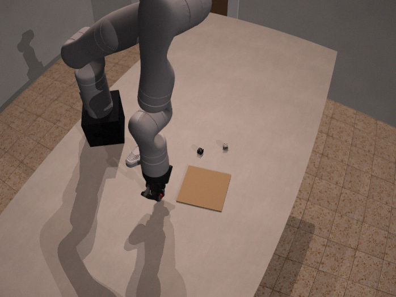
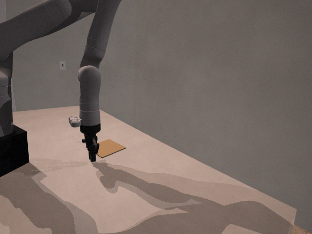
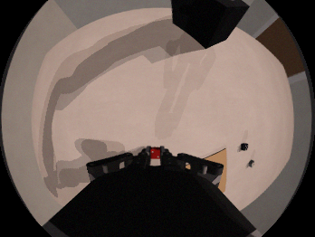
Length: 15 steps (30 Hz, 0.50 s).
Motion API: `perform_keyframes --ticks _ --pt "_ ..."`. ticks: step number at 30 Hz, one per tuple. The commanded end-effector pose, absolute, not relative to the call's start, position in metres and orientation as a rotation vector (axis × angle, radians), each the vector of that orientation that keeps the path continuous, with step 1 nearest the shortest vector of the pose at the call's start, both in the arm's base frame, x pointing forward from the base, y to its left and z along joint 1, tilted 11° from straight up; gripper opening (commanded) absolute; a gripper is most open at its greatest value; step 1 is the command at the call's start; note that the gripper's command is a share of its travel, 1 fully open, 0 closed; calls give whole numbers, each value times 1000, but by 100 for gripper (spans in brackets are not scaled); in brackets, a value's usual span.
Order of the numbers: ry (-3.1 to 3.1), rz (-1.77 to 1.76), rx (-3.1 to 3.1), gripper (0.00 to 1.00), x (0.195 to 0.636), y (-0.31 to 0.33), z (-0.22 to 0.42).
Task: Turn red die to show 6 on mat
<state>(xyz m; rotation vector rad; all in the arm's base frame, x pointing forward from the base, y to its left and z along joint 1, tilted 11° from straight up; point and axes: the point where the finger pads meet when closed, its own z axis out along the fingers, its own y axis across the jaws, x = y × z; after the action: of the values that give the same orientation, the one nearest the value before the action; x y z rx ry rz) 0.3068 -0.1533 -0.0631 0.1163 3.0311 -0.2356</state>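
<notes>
My gripper [image 1: 157,195] points down at the table, just left of the tan mat [image 1: 203,187]. It is shut on the red die [image 1: 161,194], which shows as a small red patch between the fingers. In the wrist view the red die [image 3: 156,155] sits between the two dark fingers, with a white mark on its near face. I cannot tell whether the die rests on the table or hangs just above it. Its top face is hidden. In the exterior view the gripper [image 2: 92,157] stands in front of the mat [image 2: 110,148] and hides the die.
A black die [image 1: 199,151] and a white die [image 1: 225,146] lie on the table beyond the mat, apart from each other. The arm's black base block [image 1: 102,121] stands at the table's left edge.
</notes>
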Motion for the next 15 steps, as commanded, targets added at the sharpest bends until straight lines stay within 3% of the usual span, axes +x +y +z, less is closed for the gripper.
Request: perform_keyframes --ticks 1,15 --pt "3018 -236 114 11 310 -152 -51" --pt "3018 -236 114 11 303 -141 15"
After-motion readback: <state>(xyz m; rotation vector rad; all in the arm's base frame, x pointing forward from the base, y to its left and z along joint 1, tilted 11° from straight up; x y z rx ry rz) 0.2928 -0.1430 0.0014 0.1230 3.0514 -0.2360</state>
